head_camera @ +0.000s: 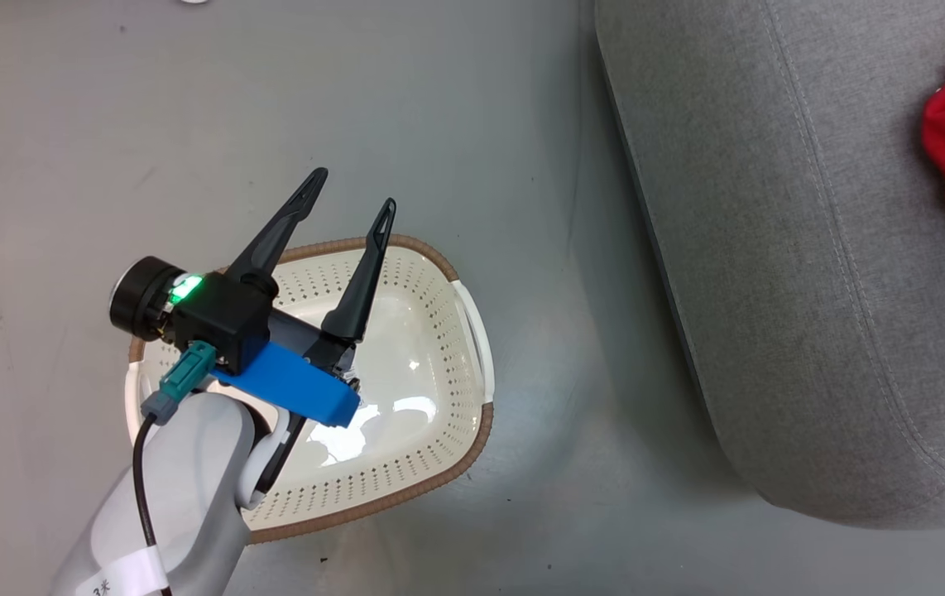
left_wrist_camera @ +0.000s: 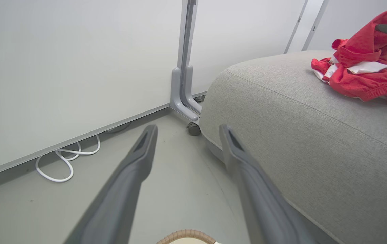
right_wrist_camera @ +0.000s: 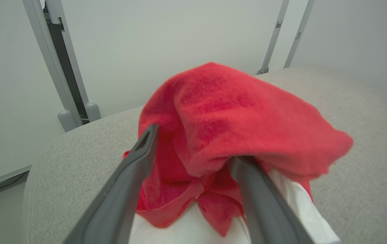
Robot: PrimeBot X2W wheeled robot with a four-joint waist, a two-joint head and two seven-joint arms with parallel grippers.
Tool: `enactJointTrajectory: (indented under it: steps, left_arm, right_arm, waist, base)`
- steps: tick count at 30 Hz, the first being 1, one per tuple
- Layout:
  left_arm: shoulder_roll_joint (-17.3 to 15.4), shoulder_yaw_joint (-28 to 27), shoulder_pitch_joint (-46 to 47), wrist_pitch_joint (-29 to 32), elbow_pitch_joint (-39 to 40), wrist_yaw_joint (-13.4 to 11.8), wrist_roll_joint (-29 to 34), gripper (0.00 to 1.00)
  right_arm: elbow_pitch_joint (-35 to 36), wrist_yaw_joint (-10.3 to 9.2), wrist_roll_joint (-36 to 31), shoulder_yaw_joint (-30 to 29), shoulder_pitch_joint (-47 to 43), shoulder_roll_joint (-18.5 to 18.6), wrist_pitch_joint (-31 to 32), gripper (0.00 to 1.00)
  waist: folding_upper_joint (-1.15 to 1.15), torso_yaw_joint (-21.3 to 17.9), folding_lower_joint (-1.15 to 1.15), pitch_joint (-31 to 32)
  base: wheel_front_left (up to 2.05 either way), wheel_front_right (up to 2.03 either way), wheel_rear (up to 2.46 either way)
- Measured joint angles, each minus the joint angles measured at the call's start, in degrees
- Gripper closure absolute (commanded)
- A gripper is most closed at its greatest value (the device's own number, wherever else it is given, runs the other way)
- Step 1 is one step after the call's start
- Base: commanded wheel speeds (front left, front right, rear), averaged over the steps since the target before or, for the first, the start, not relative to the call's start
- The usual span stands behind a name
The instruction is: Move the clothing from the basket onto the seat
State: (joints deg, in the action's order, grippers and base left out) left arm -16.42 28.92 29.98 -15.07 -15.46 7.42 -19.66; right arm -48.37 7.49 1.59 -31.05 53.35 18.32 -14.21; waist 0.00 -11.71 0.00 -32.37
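Left gripper (head_camera: 354,189): two long dark fingers spread wide apart, holding nothing. The basket (head_camera: 439,372), cream-white perforated plastic with a brown rim, sits directly beneath this gripper's body, its glossy base in view. The fingertips reach past the basket's far rim, over grey floor (head_camera: 439,108). To the right of these jaws, apart from the basket, lies the seat (head_camera: 812,248), a large grey cushion.

Right gripper (right_wrist_camera: 193,145): fingers likewise spread wide, not pinching. The clothing (right_wrist_camera: 234,112), bright red with white parts, is heaped on the seat right at these jaws. Red fabric fills the gap between the fingers and drapes over one fingertip, hiding it. White fabric lies below, nearer the wrist.

From the left jaws, the heap sits well ahead and to the right, with a dark finger of the right gripper at its top.
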Motion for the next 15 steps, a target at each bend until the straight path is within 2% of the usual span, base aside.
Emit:
enactJointTrajectory:
  steps: [7, 15]
  left_arm:
    - [0.65, -0.57, -0.74, 0.00, -0.16, 0.00, -0.14, 0.00]
    - [2.30, -1.96, -3.00, 0.00, -0.55, 0.00, -0.89, 0.00]
  right_arm:
    - [1.11, 0.00, 0.22, 0.91, -1.43, -1.72, -0.13, 0.00]
    - [4.33, 0.00, 2.15, 4.20, -7.44, -3.11, -0.55, 0.00]
  waist:
    - [0.00, -0.29, 0.00, 1.84]
    - [0.00, 0.30, -0.01, 6.05]
  base:
    - [0.00, 0.00, 0.00]
    - [0.00, 0.00, 0.00]
